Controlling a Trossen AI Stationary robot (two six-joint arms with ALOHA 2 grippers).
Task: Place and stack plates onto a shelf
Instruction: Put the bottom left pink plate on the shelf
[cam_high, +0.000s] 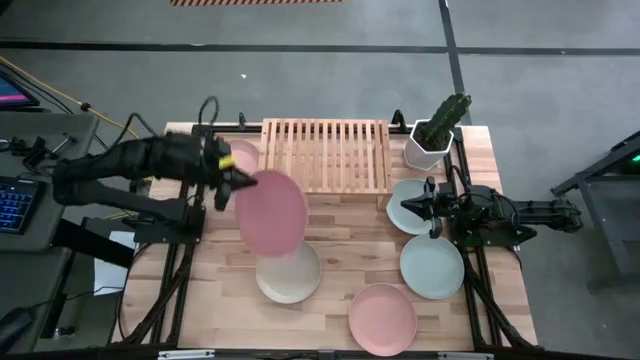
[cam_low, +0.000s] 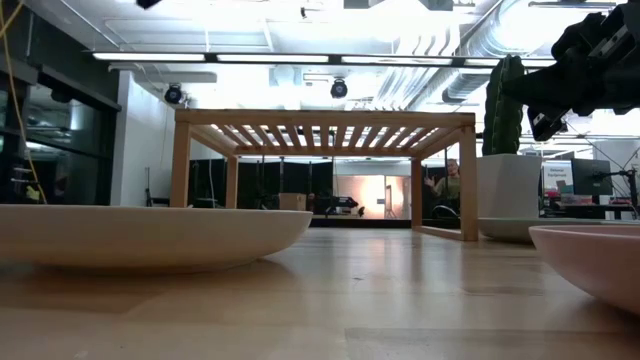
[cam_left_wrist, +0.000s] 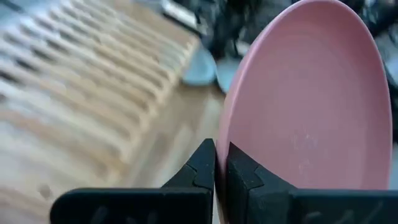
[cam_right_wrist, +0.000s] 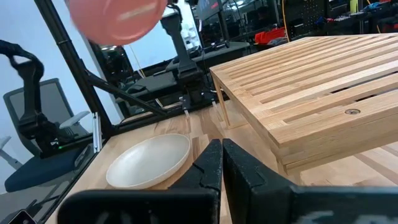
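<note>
High view: the left tool (cam_high: 232, 180) grips a pink plate (cam_high: 272, 212) by its rim, above the worktop (cam_high: 330, 270). The shelf (cam_high: 325, 155) lies just beyond, nearer this arm. The right tool (cam_high: 412, 206) is closed, empty.

Seen level across the bench (cam_low: 380, 300), the shelf (cam_low: 325, 118) stands at the centre, its slatted top carried on light-wood legs. A cream plate (cam_low: 150, 235) lies low at nine o'clock, and the rim of a pink plate (cam_low: 590, 255) shows at four o'clock. A cactus (cam_low: 503, 105) in a white pot (cam_low: 508, 195) stands at three o'clock beside the shelf. A dark arm (cam_low: 590, 60) reaches in at two o'clock.
</note>
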